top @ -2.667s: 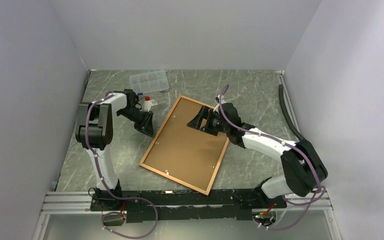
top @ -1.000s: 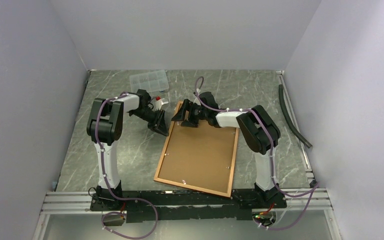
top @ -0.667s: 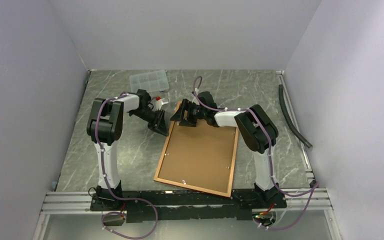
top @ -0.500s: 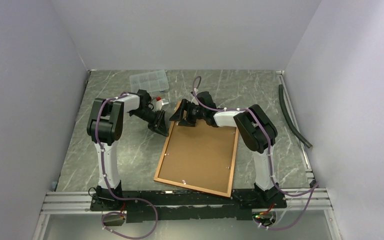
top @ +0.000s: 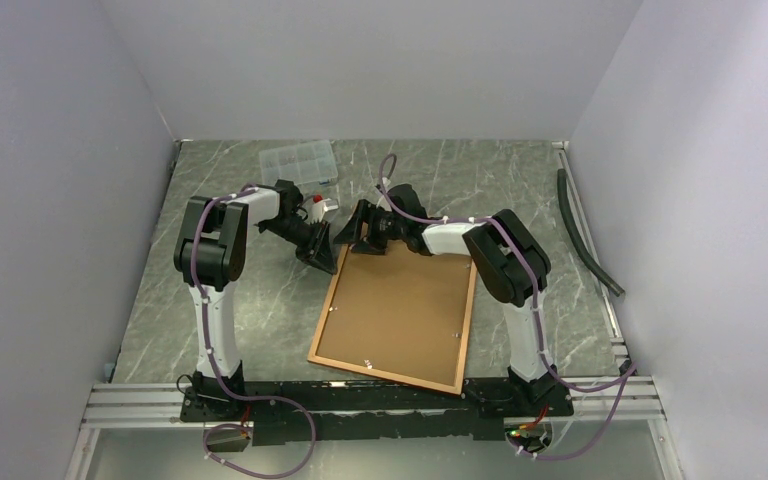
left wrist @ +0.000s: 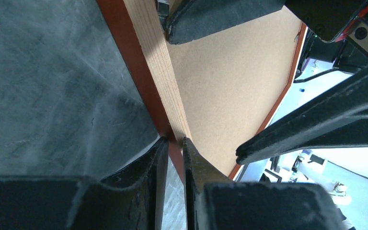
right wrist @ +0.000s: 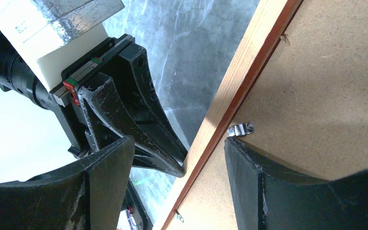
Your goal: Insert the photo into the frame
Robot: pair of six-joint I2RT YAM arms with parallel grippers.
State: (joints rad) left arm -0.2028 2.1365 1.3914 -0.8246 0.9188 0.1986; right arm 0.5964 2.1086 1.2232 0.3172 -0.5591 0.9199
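Swung square-on since earlier, frame (left wrist: 151, 67) is pinched by left gripper (left wrist: 175, 141); right gripper (right wrist: 178, 141), spread wide and empty, should nudge tab (right wrist: 241, 129) sideways, gently.

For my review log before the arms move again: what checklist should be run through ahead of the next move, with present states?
1. Left tool clamped on the frame edge: ok.
2. Right tool open over that rail: ok.
3. Metal tab turned clear of the backing board: cannot tell.
4. Backing board out of the frame: not ok, it sits inside.
5. Photo located: not ok, in no view.
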